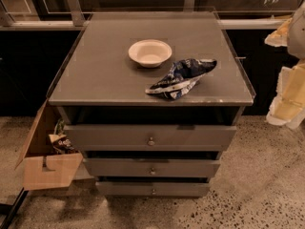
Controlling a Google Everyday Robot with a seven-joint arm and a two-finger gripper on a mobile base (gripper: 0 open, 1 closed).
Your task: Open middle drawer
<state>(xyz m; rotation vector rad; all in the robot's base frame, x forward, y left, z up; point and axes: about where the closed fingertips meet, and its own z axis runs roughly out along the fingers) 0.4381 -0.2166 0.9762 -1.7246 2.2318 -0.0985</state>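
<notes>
The middle drawer (151, 167) is a grey flat front with a small round metal knob (152, 171) at its centre. It sits between a taller top drawer (150, 136) and a narrower bottom drawer (152, 189) in a grey cabinet. A dark gap shows above each drawer front. My gripper (287, 104), white and pale yellow, hangs at the right edge of the view. It is well to the right of the cabinet, above drawer height, and touches nothing.
On the cabinet top (95, 75) stand a white bowl (150, 52) and a crumpled blue chip bag (181, 78). An open cardboard box (45, 168) with packets sits on the floor at the left. Speckled floor (257, 185) lies in front and to the right.
</notes>
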